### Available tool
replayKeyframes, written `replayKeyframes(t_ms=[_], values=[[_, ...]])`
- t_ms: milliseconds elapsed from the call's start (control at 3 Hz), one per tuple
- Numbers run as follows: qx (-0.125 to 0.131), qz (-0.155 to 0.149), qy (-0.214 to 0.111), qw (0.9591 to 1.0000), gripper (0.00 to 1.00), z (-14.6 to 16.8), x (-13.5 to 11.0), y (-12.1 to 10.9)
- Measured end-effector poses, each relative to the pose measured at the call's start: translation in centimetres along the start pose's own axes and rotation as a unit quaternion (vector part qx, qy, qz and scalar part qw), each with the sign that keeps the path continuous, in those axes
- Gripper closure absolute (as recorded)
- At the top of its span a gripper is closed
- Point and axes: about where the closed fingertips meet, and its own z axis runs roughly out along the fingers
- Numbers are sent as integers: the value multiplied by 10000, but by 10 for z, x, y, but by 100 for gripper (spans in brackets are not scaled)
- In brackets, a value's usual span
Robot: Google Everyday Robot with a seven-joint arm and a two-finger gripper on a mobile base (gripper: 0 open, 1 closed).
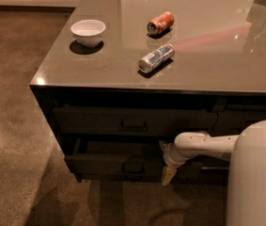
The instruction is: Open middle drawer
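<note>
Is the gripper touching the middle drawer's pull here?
Apart. In the camera view the gripper sits right of the pull on the middle drawer, bare drawer front showing between them.

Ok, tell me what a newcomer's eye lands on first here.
First the white arm reaching in from the right, its gripper low by the right end of the middle drawer, which stands partly pulled out under the counter. Next, on the counter, an orange can and a silver can lie on their sides, with a white bowl near the left corner.
</note>
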Motion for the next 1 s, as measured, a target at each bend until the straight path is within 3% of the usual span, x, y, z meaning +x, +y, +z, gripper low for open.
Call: replayKeyframes(t_ms=[333,667,1000], values=[[-16,-17,-37,10000,0,-4,-1,-2],[-116,102,-170,9997,0,-28,-1,-1],[-525,527,-334,9967,15,-33,10,27]])
